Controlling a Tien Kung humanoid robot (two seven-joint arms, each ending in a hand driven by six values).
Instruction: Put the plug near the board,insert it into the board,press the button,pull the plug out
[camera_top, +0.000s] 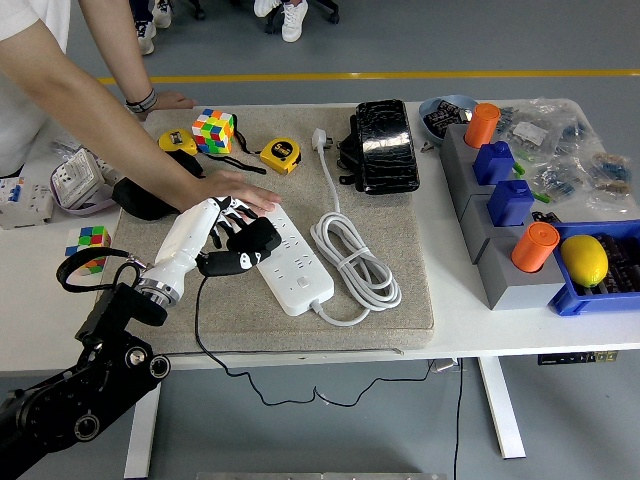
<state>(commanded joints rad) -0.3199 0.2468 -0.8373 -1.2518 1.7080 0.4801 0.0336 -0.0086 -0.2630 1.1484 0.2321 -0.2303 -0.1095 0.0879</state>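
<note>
The white power strip (295, 265) lies slantwise on the grey mat (400, 290). My left hand (245, 242), with a white forearm and black fingers, is curled around a black plug (228, 263) at the strip's left side, just over its sockets. I cannot see whether the prongs sit in a socket. The plug's thin black cable (198, 325) hangs off the table's near edge. A person's hand (235, 192) lies flat on the strip's far end. The right arm is out of view.
The strip's white cord (352, 262) coils to its right. A Rubik's cube (213, 130), a yellow tape measure (280, 155) and a black pouch (383, 145) sit at the back. Grey blocks (480, 255) and a blue bin (570, 300) with a lemon stand on the right.
</note>
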